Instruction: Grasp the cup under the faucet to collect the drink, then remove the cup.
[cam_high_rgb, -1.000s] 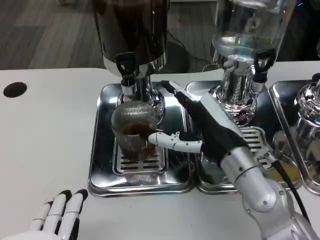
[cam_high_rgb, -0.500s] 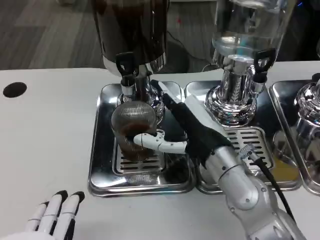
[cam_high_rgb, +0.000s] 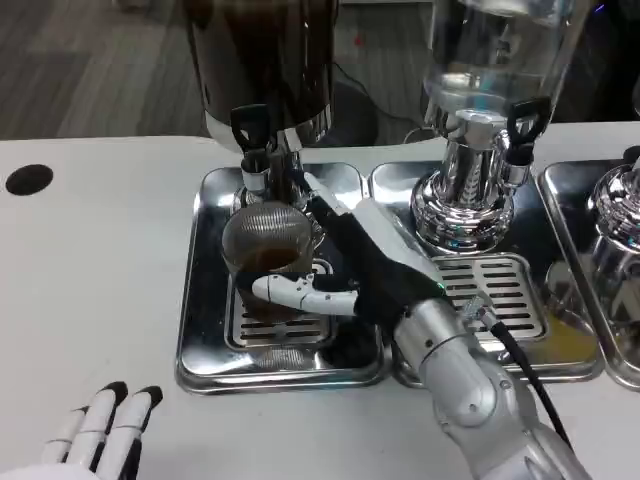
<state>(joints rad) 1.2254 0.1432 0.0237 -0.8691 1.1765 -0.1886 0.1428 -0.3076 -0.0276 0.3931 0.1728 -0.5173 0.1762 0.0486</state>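
Since a second ago the right hand (cam_high_rgb: 355, 265) has slid leftward across the tray and closed in on the cup (cam_high_rgb: 268, 262), its thumb now lying slightly further left across the cup's front than before; the left hand (cam_high_rgb: 100, 438) has sunk lower toward the bottom edge of the view; the cup has stayed in place.

The cup is clear and ribbed, with dark brown drink in it and a round rim seen from above; it stands upright on the slotted grate of the left drip tray (cam_high_rgb: 205, 300), directly below the black-handled faucet (cam_high_rgb: 254, 145) of the dark dispenser (cam_high_rgb: 265, 60). The right hand is closing around the cup from its right side; the white thumb lies across the front wall and the black fingers reach round the far side beside the faucet's chrome column, but the hand does not yet grip the cup. The left hand rests on the white counter (cam_high_rgb: 90, 260) near the front edge, fingers straight and slightly apart, holding nothing, well apart from the tray. A second dispenser (cam_high_rgb: 480, 120), clear-bodied on a chrome base, stands over the neighbouring tray (cam_high_rgb: 500, 290) to the right.
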